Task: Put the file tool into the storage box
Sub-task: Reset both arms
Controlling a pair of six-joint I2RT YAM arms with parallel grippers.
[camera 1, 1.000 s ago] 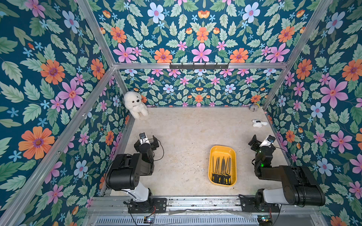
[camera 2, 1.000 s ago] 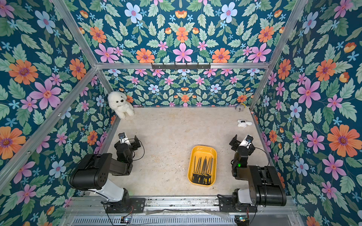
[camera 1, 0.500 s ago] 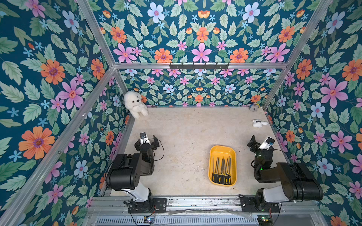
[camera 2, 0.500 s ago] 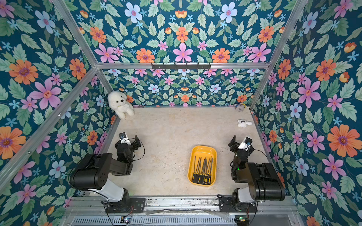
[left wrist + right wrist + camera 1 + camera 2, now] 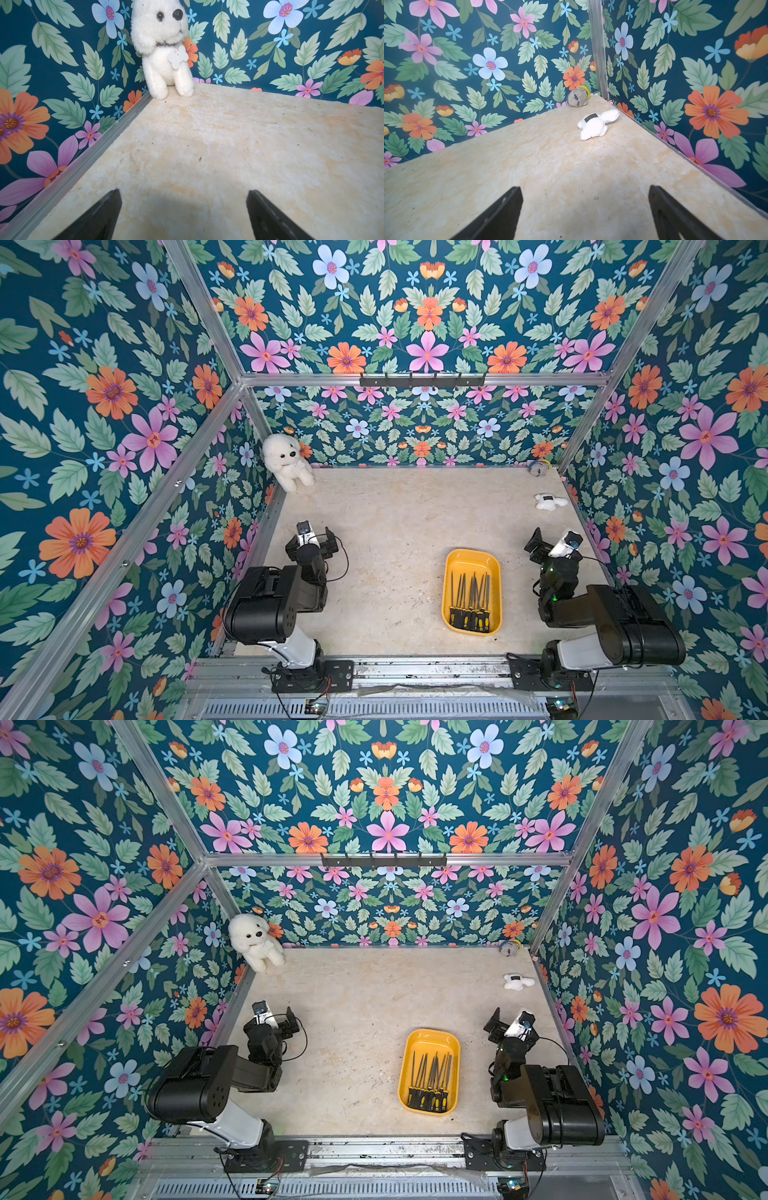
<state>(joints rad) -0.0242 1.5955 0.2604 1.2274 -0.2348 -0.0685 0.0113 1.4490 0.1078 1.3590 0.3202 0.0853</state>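
Note:
The yellow storage box [image 5: 472,552] [image 5: 432,1032] lies at the front right of the table's middle. Several file tools [image 5: 471,601] [image 5: 430,1081] with black and yellow handles lie inside it, side by side. My left gripper [image 5: 311,540] [image 5: 270,1021] [image 5: 184,192] hovers by the left wall, far from the box, open and empty. On the box's right, near the right wall, my right gripper [image 5: 555,547] [image 5: 513,1029] [image 5: 584,188] is also open with only bare table between its fingers. Neither wrist view shows the box.
A white plush dog [image 5: 286,460] [image 5: 164,47] sits in the back left corner. A small white plush [image 5: 548,502] [image 5: 596,124] lies near the right wall, and a grey toy [image 5: 539,466] [image 5: 578,96] in the back right corner. Floral walls enclose three sides.
The right arm has shifted a little, its wrist swinging slightly left and toward the front. Left arm, box and files have not moved. Both grippers stay open.

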